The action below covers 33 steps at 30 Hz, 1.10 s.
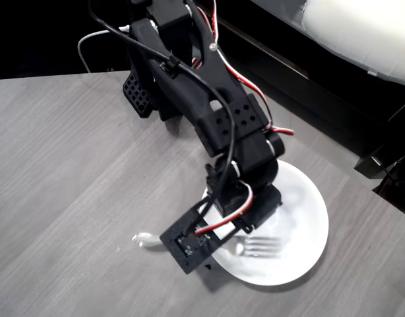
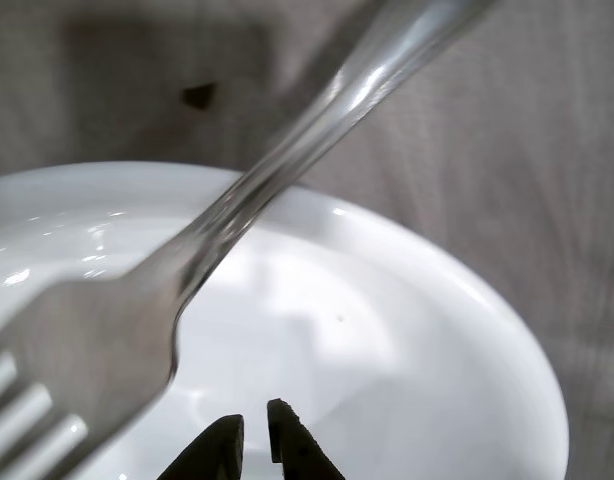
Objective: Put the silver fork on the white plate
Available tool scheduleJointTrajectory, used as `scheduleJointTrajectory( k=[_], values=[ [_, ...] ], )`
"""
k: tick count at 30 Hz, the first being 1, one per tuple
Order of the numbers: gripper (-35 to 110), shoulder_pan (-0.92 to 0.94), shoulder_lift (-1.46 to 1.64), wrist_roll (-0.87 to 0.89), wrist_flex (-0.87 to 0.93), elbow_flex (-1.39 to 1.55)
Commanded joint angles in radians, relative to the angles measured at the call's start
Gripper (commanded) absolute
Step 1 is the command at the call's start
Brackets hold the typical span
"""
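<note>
The white plate [image 1: 305, 221] lies on the grey table at the lower right of the overhead view, partly under my black arm [image 1: 216, 119]. The silver fork [image 1: 260, 246] has its tines over the plate's lower part. Its rounded handle end [image 1: 147, 239] pokes out to the left, past the rim and over the table, and its middle is hidden by my wrist. In the wrist view the fork [image 2: 287, 160] crosses blurred and large from lower left to upper right above the plate [image 2: 437, 390]. My gripper [image 2: 255, 440] is shut, its dark fingertips nearly touching with nothing between them.
The grey wood table [image 1: 70, 172] stretches free to the left and front. Its far edge runs diagonally at the upper right, with dark furniture and a white cushion [image 1: 361, 33] beyond. A white cable [image 1: 90, 46] trails by the arm's base.
</note>
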Motion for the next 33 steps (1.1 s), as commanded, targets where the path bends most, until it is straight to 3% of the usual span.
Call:
scheduleJointTrajectory(
  k=[1, 12, 25, 33],
  values=[
    [0, -0.017, -0.002, 0.003, -0.008, -0.051],
    [0, -0.008, 0.130, 0.028, 0.029, -0.097],
    [0, 0.334, 0.425, 0.202, 0.069, -0.123],
    [0, 0.446, 0.442, 0.195, 0.137, -0.092]
  ],
)
